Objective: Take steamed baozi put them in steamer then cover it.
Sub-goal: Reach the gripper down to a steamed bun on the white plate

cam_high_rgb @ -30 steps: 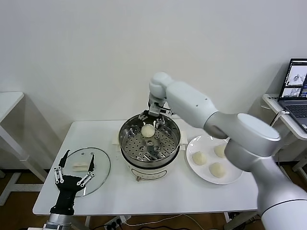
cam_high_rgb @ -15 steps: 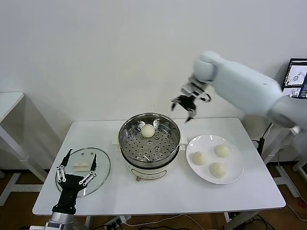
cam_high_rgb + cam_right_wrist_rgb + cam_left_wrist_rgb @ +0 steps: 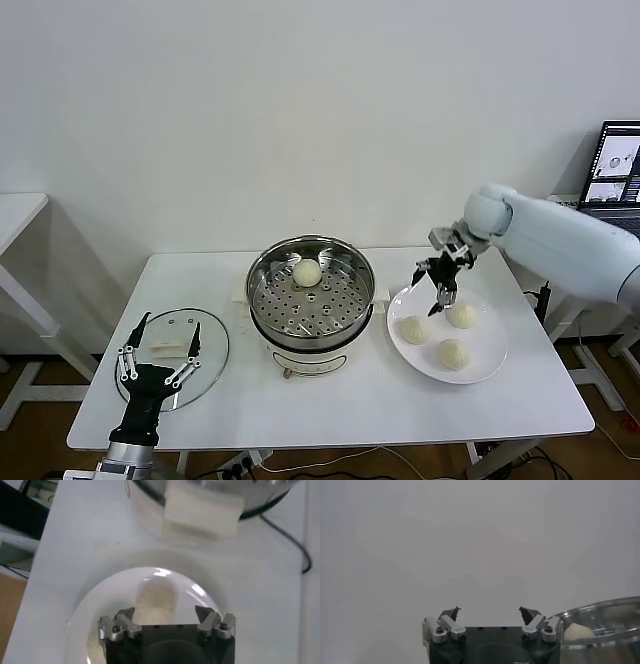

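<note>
The steel steamer (image 3: 311, 300) stands mid-table with one baozi (image 3: 307, 271) on its perforated tray at the back. Three baozi (image 3: 415, 328) (image 3: 462, 315) (image 3: 453, 353) lie on the white plate (image 3: 490, 365) to its right. My right gripper (image 3: 436, 283) is open and empty, well above the plate, between the left bun and the back bun. In the right wrist view its gripper (image 3: 165, 616) hangs over the plate (image 3: 100, 600), a blurred bun (image 3: 156, 600) between the fingers' line. The glass cover (image 3: 206, 345) lies at the table's left. My left gripper (image 3: 157, 345) is open over it, parked.
A laptop (image 3: 615, 190) sits on a side table at the far right. Another table edge (image 3: 20, 215) shows at the far left. The steamer's white side handle (image 3: 200, 512) shows in the right wrist view; its rim and a bun (image 3: 577, 631) show in the left wrist view.
My right gripper left the baozi in the steamer, rose, swung right and came down over the plate. The left arm has not moved.
</note>
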